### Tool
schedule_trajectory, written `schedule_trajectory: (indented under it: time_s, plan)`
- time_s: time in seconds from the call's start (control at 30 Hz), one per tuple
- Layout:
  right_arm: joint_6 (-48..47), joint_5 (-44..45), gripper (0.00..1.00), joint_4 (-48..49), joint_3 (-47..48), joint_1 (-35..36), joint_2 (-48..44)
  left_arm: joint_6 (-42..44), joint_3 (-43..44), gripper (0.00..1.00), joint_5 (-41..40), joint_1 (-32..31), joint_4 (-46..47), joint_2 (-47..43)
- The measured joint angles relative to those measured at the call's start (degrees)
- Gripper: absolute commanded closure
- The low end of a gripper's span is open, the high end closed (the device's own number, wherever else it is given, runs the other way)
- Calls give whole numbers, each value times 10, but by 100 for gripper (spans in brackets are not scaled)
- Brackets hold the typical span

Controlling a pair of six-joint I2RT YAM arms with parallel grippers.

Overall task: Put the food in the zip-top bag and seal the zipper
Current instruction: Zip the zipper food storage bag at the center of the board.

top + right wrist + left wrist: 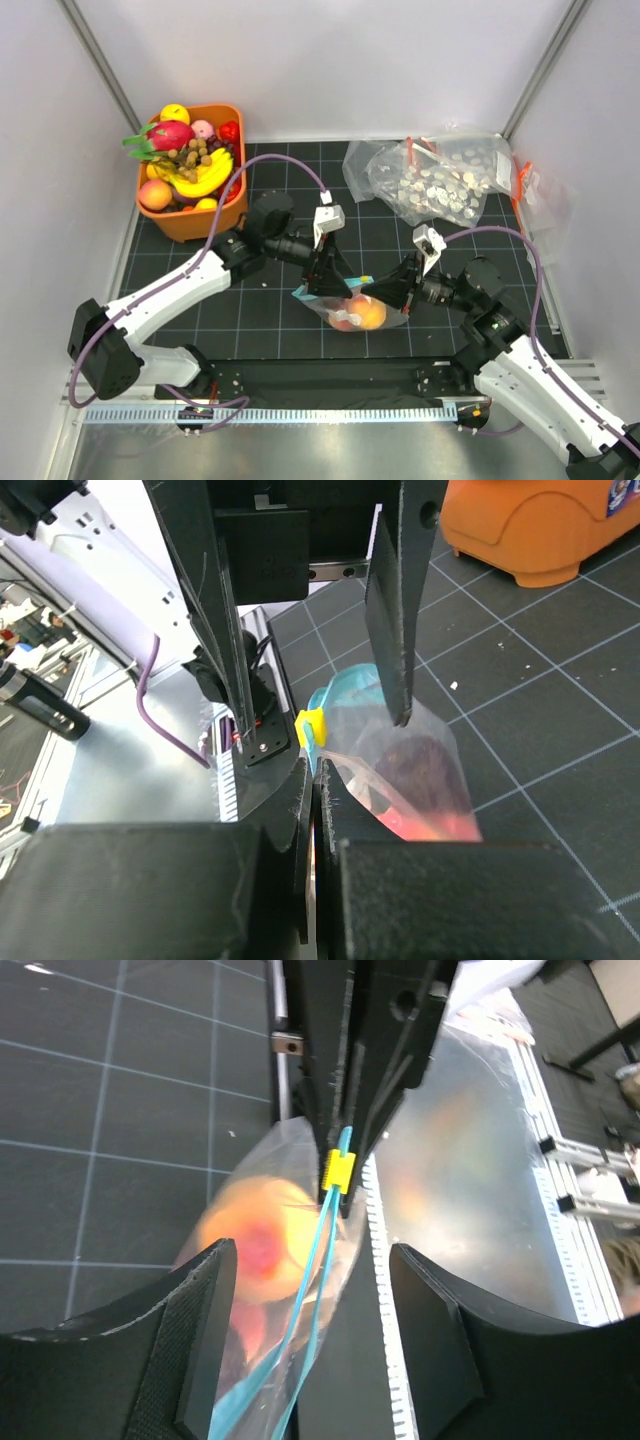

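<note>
The gridded mat [500, 290] has open squares either side; the orange basket [190, 225] and speckled bags [440, 180] sit well back. The zip-top bag [320, 305] is mid-mat, food [369, 316] inside. The left gripper [310, 1250] gapes wide around the zipper [300, 1345], and the right gripper [312, 800] is pinched tight on it.

Peach [255, 1245] and orange [372, 315] sit inside the clear bag [430, 760] — teal zipper [326, 1230] partly parted.

orange fruit basket [190, 225], speckled clear bags [440, 180]
</note>
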Motion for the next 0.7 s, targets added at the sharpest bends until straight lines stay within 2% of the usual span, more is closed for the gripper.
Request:
schedule_trajectory:
  time_s: [0.13,0.3,0.53,0.6,0.63,0.7]
  plan:
    - [-3,14,99,-15,4,2,-1,-6,2,33,-26,0,0,-2]
    - [-12,24,99,-35,10,4,0,-19,23,42,-51,-1,2,-1]
    - [-16,29,99,-40,15,9,1,-24,53,43,-64,-11,7,16]
    - [-16,30,99,-43,15,10,1,-26,56,53,-66,-19,7,23]
    - [-16,30,99,-44,16,10,2,-27,57,61,-68,-23,7,26]
    - [-16,30,99,-47,16,10,8,-28,59,67,-69,-29,7,33]
